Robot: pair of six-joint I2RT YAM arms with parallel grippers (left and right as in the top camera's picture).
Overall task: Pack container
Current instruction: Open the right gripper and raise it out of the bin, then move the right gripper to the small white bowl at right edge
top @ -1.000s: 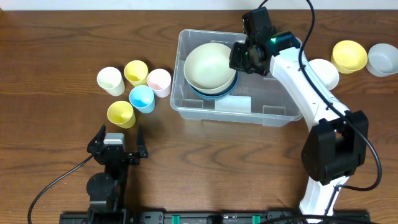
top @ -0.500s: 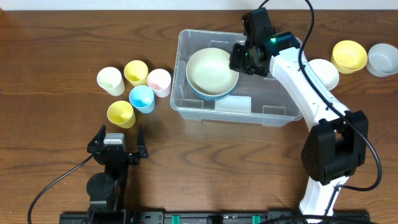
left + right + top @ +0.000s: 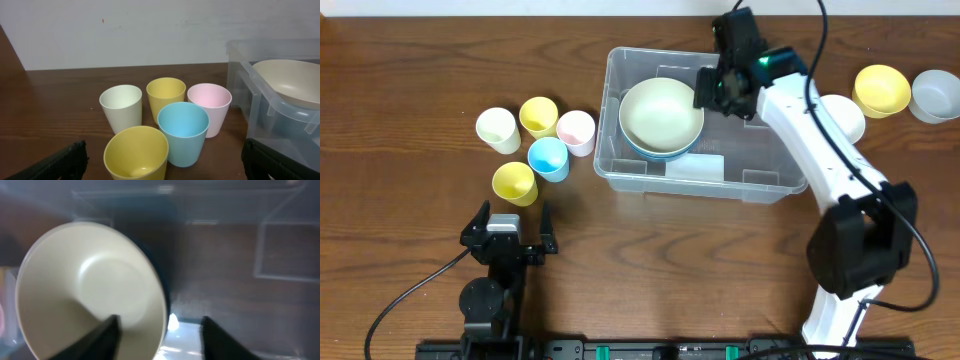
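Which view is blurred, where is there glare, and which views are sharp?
Right wrist: the cream bowl and container walls are smeared soft, with a bright glare spot by the bowl's rim. Left wrist: the blue cup is crisp. Overhead: sharp, evenly lit table.

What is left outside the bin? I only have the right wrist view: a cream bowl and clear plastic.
Observer: Left of the container stand a cream cup, a pink cup, a blue cup and two yellow cups.
Operator: Any bowls out there?
Observer: Three, right of the container: a white bowl, a yellow bowl and a grey bowl.
Operator: And the left tool?
Observer: The left tool sits apart from the cups, open and empty.
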